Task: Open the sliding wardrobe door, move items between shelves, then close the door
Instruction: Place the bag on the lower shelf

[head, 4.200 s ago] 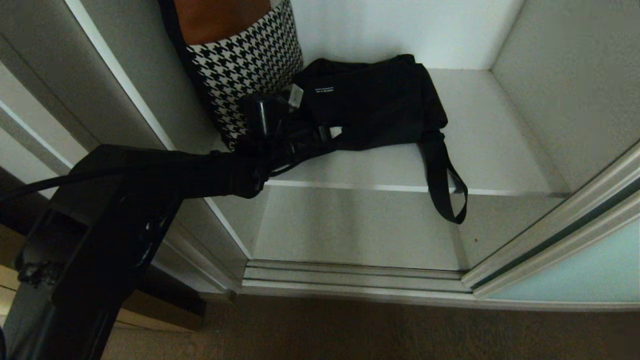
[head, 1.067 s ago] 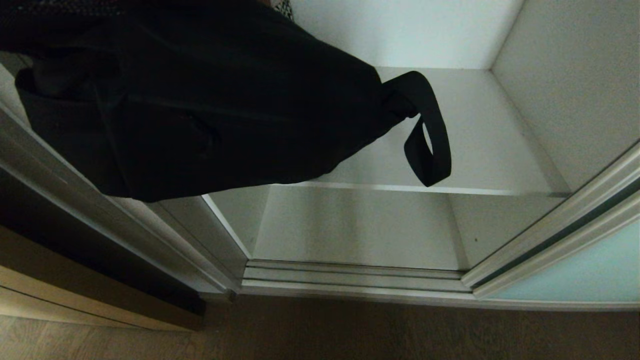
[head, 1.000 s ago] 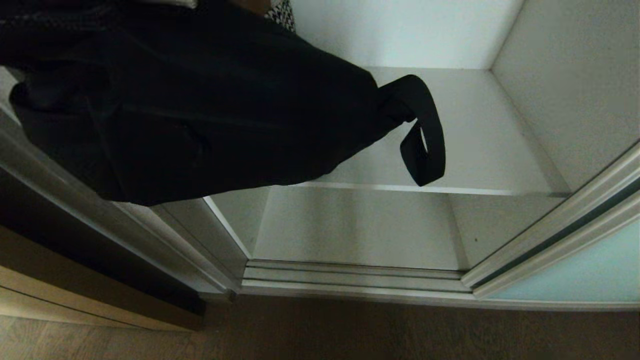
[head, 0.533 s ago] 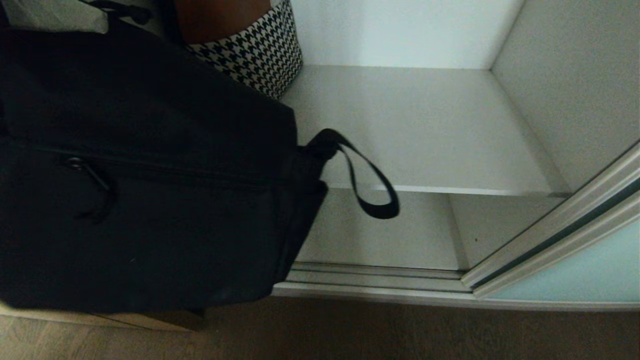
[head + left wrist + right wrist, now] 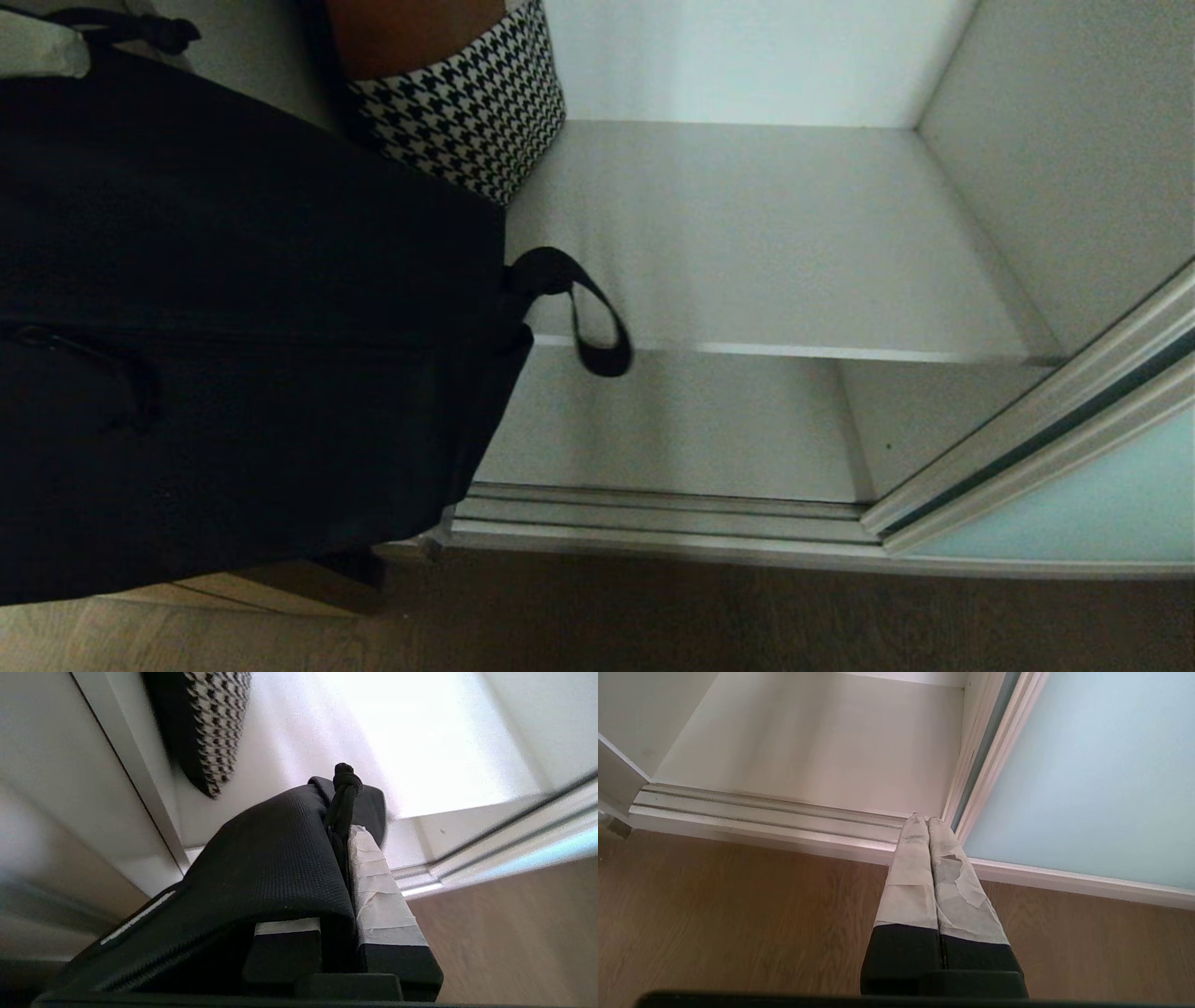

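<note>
The black fabric bag (image 5: 243, 336) hangs in the air at the left, in front of the wardrobe's left edge, its webbing strap loop (image 5: 597, 327) dangling by the upper shelf's front edge. My left gripper (image 5: 343, 830) is shut on the bag's (image 5: 271, 858) top fabric and a knotted cord; one taped finger (image 5: 373, 882) shows beside the cloth. The upper shelf (image 5: 775, 243) and the lower shelf (image 5: 672, 429) are bare white-grey boards. The frosted sliding wardrobe door (image 5: 1102, 504) stands slid to the right. My right gripper (image 5: 923, 817) is shut and empty, low over the floor by the door's (image 5: 1087, 765) frame.
A houndstooth bag with a brown top (image 5: 467, 103) stands at the upper shelf's back left corner. The silver door track (image 5: 653, 523) runs along the wardrobe's bottom. Wood floor (image 5: 700, 616) lies in front.
The bag, which lay on the upper shelf, has been lifted off it, carried out to the left and lowered; its strap loop has swung left. The right arm has not moved.
</note>
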